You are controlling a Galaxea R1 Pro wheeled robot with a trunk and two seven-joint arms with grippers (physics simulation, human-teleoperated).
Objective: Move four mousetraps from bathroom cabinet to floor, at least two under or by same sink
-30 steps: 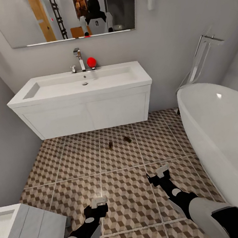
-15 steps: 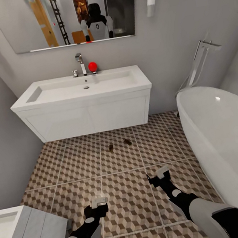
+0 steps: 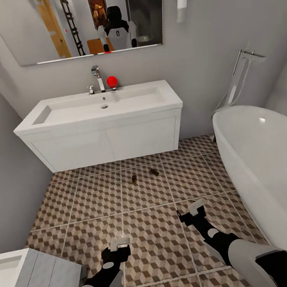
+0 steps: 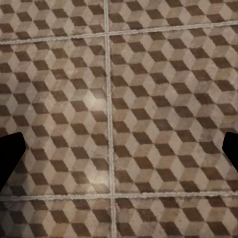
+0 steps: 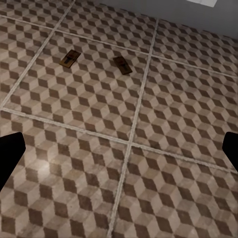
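Note:
Two mousetraps lie on the cube-patterned bathroom floor [image 3: 92, 201] just in front of the white wall-hung sink [image 3: 101, 122]: one [image 3: 133, 179] to the left, one [image 3: 154, 171] to the right. The right wrist view shows the same pair, one mousetrap [image 5: 70, 58] beside the other [image 5: 122, 65], a little apart. My left gripper [image 3: 118, 244] hangs low over bare tiles, open and empty. My right gripper [image 3: 195, 209] is also open and empty, well short of the traps. In the left wrist view the dark fingertips [image 4: 10, 156] sit wide apart over tiles. The cabinet is in view.
A white oval bathtub [image 3: 277, 174] fills the right side with a chrome floor tap [image 3: 242, 73] behind it. A small white unit [image 3: 31, 284] stands at the lower left. A grey wall runs along the left. A red ball [image 3: 112, 81] sits by the sink tap.
The whole picture has slid slightly down, so the camera has moved a little. Both arms and the two mousetraps keep their places.

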